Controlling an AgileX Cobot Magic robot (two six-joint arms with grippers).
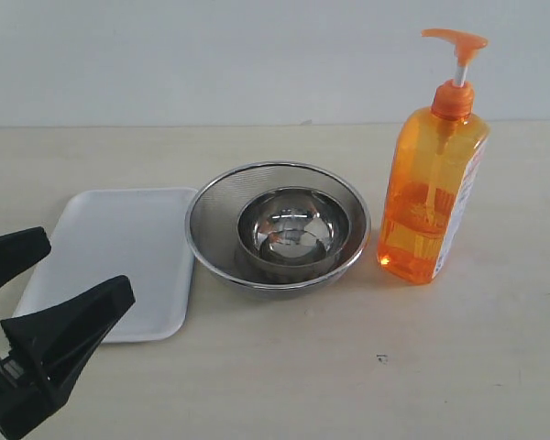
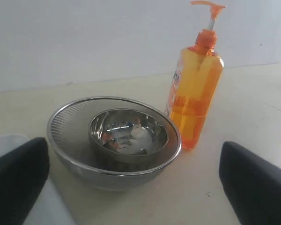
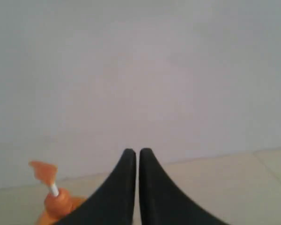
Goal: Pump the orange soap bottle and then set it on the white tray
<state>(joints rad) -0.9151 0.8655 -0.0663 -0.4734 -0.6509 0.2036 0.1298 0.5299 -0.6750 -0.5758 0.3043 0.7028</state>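
Black fingers (image 1: pixel 64 330) of the left hand (image 1: pixel 87 266) spread wide and grip nothing at the near-left corner of the exterior view, poised over the near end of the white tray (image 1: pixel 119 229). The right hand (image 3: pixel 136 152) appears only in its own wrist camera, its 2 dark fingers drawn together to a narrow slit with nothing between them. The orange pump head of the orange soap bottle (image 1: pixel 431 192) shows close beside that hand, though whether they touch cannot be told.

The tray lies flat on the pale tabletop (image 1: pixel 348 367), bare, its far-right edge close against the rim of a round metal mesh strainer (image 1: pixel 213 215). A steel bowl (image 1: pixel 293 229) sits inside the strainer.

On the strainer's other side, just beside it, the bottle stands upright on the tabletop, well apart from the tray. Its pump stem is raised, the nozzle pointing left in the exterior view, and the orange liquid fills roughly the lower half. A plain light wall closes the scene behind.
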